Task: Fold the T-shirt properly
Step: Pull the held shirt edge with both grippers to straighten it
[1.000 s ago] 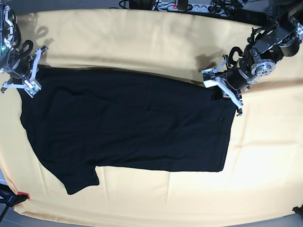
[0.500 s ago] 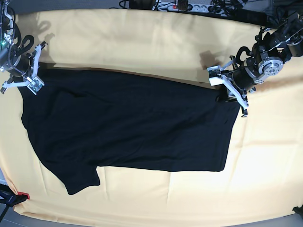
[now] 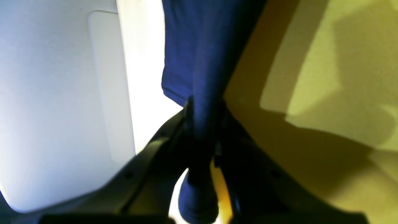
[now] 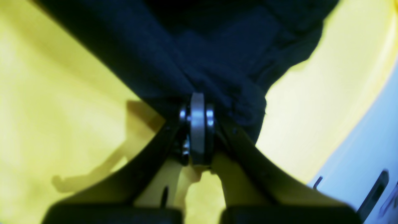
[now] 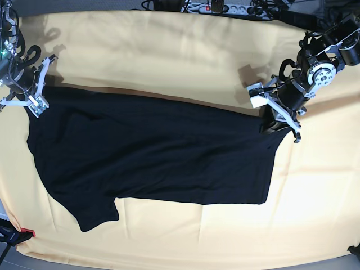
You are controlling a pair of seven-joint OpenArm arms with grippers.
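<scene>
The black T-shirt lies spread plain side up on the pale yellow cloth, one sleeve pointing to the front left. My left gripper is shut on the shirt's far right corner. In the left wrist view the fabric is pinched between the closed jaws. My right gripper is shut on the shirt's far left corner. The right wrist view shows bunched cloth clamped at the fingertips. The printed side is hidden.
A power strip and cables lie along the table's back edge. A small red object sits at the front left corner. A white surface fills the left side of the left wrist view.
My left gripper has moved right and slightly toward the front with the shirt corner, stretching the shirt's far edge. My right gripper has barely moved.
</scene>
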